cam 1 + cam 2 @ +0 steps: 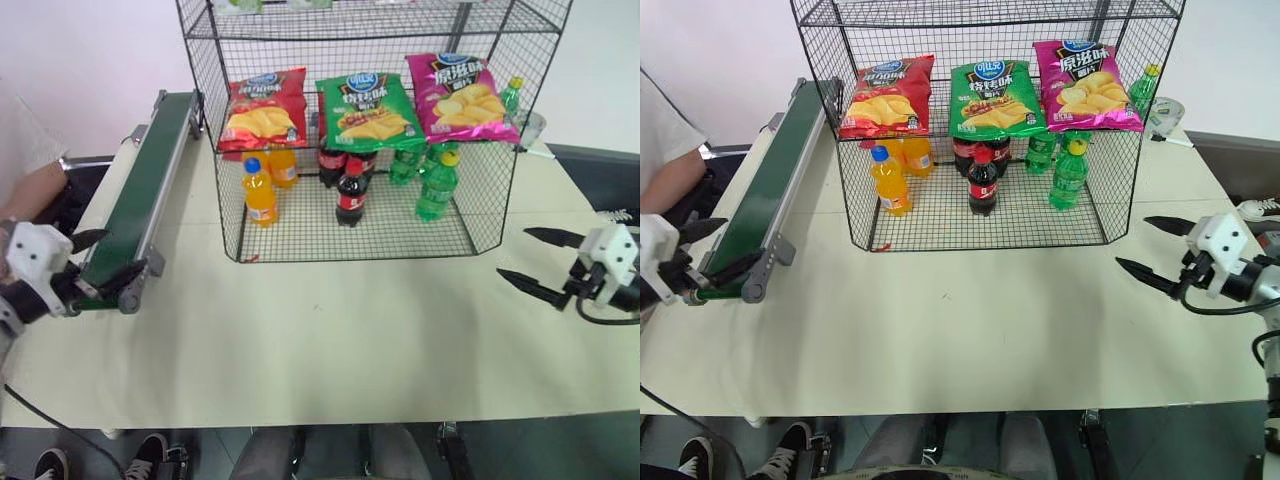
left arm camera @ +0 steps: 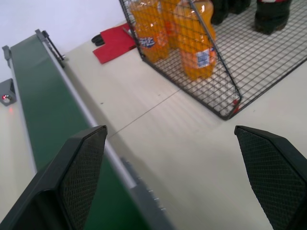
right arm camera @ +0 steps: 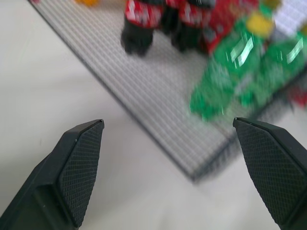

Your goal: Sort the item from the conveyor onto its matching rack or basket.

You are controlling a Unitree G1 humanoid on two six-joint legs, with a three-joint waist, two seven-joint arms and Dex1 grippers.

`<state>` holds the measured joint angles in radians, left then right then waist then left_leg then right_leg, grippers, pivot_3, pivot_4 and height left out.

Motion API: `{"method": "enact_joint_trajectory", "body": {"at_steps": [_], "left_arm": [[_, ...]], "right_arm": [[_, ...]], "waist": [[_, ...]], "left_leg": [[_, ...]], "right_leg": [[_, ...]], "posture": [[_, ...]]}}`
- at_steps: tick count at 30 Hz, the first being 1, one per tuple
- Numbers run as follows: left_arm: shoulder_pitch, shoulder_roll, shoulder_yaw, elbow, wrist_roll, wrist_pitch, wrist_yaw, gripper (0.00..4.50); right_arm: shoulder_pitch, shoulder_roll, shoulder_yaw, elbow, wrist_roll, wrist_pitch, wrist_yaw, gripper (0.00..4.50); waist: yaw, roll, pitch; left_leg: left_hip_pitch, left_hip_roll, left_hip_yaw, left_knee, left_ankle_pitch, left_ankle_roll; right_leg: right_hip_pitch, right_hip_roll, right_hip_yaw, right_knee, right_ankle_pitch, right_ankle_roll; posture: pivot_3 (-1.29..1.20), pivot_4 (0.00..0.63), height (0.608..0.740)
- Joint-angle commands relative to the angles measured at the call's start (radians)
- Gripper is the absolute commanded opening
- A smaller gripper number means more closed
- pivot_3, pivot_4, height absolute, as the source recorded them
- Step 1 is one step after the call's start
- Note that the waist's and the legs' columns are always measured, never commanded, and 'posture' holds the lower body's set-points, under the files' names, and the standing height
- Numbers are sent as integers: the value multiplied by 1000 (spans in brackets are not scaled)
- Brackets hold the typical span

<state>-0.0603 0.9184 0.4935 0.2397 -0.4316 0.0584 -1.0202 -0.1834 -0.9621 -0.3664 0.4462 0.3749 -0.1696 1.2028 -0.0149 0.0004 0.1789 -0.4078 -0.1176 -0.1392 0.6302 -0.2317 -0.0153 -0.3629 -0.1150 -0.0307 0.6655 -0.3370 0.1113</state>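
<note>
Left tool point(image 1: 105, 254) gapes at conveyor point(image 1: 140, 190) end.

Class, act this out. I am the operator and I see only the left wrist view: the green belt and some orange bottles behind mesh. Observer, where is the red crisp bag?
Observer: The red crisp bag lies on the rack, at the left end of a tier, above the orange bottles.
Operator: What lies beside it?
Observer: A green bag next to it, then a magenta bag at the right end.
Operator: And the other arm?
Observer: The right gripper hovers over the table to the right of the rack, jaws open, holding nothing.
</note>
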Motion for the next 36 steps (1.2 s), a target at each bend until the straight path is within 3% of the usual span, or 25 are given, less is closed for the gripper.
{"method": "enact_joint_trajectory", "body": {"at_steps": [1,9,14,26,36], "left_arm": [[-51,38,22,113,22,-93,-42,4444],[-140,85,-7,308,53,-184,-124,4444],[-179,94,22,366,2,-150,-192,4444],[-127,17,21,266,-6,-239,-153,4444],[-104,-9,18,172,-42,-164,-139,4444]], "right_arm": [[-24,-43,-47,30,12,-29,21,4500],[-36,-75,-59,74,0,-45,22,4500],[-50,-52,-47,60,-2,-31,2,4500],[-68,36,9,-78,13,30,-48,4500],[-58,79,21,-137,26,59,-66,4500]], "waist": [[-4,0,0],[-4,0,0],[-2,0,0],[-3,0,0],[-2,0,0]], "left_leg": [[0,0,0,-1,0,0],[0,1,1,-1,0,0],[0,1,1,0,0,0],[-1,2,2,0,0,0],[0,2,2,0,0,0]], "right_leg": [[0,0,0,0,0,0],[-1,1,1,0,0,0],[-1,1,1,1,0,0],[-2,1,2,1,0,0],[-2,1,2,1,0,0]], "posture": [[0,150,740],[0,150,740],[0,150,740],[0,150,740],[0,150,740]]}}
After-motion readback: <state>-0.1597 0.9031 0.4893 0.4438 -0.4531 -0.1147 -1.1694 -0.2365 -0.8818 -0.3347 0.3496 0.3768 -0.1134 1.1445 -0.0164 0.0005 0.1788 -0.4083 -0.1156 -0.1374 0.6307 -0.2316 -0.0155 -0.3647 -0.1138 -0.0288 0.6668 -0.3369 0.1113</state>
